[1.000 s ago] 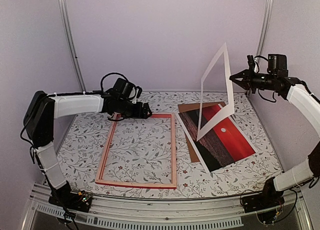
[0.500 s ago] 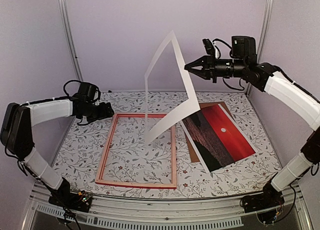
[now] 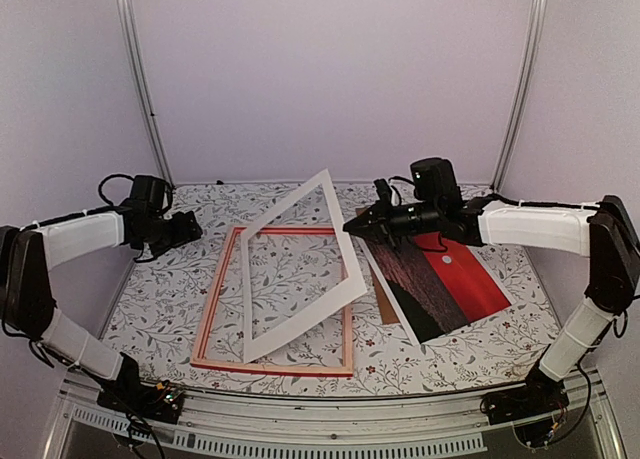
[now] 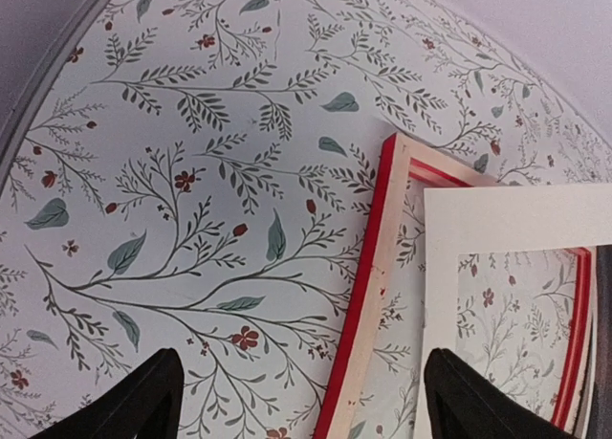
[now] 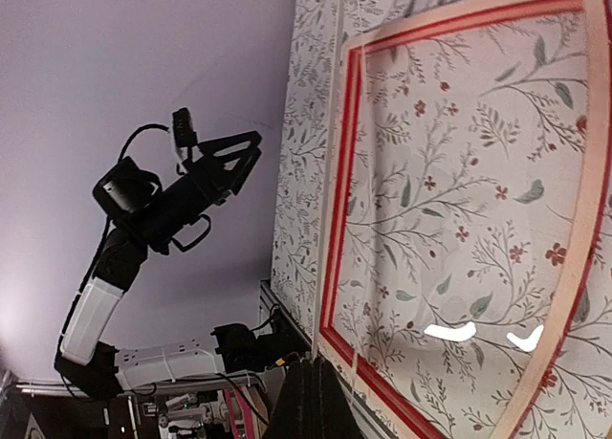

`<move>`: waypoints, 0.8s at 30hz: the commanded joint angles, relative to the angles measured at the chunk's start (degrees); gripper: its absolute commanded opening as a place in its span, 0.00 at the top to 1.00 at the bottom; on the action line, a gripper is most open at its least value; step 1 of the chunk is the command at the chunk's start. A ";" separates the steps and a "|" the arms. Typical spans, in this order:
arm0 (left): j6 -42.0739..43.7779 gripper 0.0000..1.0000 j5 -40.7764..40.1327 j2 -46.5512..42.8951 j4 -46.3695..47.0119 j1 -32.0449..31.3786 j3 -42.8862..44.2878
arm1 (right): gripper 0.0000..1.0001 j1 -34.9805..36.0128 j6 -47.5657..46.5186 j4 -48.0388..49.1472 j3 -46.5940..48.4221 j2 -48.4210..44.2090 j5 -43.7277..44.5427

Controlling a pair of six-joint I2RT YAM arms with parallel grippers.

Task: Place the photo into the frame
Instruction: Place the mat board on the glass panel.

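Note:
The frame (image 3: 211, 304) lies flat at centre-left, pale wood back up, red inner edge showing. The photo (image 3: 450, 271) lies face up to its right, red half with the white dot on the far side, dark half towards the frame. My right gripper (image 3: 351, 226) is shut on the right side of the white mat (image 3: 305, 324), holding it tilted over the frame. In the right wrist view the mat (image 5: 321, 248) is edge-on above the frame (image 5: 577, 267). My left gripper (image 3: 190, 229) is open and empty, left of the frame's far-left corner (image 4: 392, 157); the mat (image 4: 497, 214) shows there too.
A brown backing board (image 3: 386, 307) lies under the photo, sticking out at its near-left and far sides. Metal posts (image 3: 140, 79) stand at the back corners against the walls. The floral table cover (image 3: 165, 299) runs to a metal rail at the near edge.
My right gripper has swung the white mat from above the photo leftward and down over the frame. My left gripper has drawn back left, away from the frame's far rail.

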 commanded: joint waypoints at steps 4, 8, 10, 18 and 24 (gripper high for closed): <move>-2.57 0.11 5.61 3.57 5.52 -0.79 -4.80 | 1.00 0.85 5.12 5.98 -8.46 2.28 7.82; -2.79 0.11 7.52 5.45 7.12 -2.69 -5.95 | 1.00 1.77 6.69 6.68 -10.58 3.30 9.78; -3.03 0.11 8.17 5.96 7.74 -3.69 -6.38 | 1.00 2.55 6.95 5.66 -11.15 3.21 11.86; -4.37 0.12 13.46 7.19 11.16 -5.46 -9.21 | 1.00 6.13 8.51 5.21 -12.31 4.43 15.59; -5.64 0.13 17.61 7.76 13.52 -6.03 -11.10 | 1.00 7.95 9.15 5.19 -12.22 6.39 17.35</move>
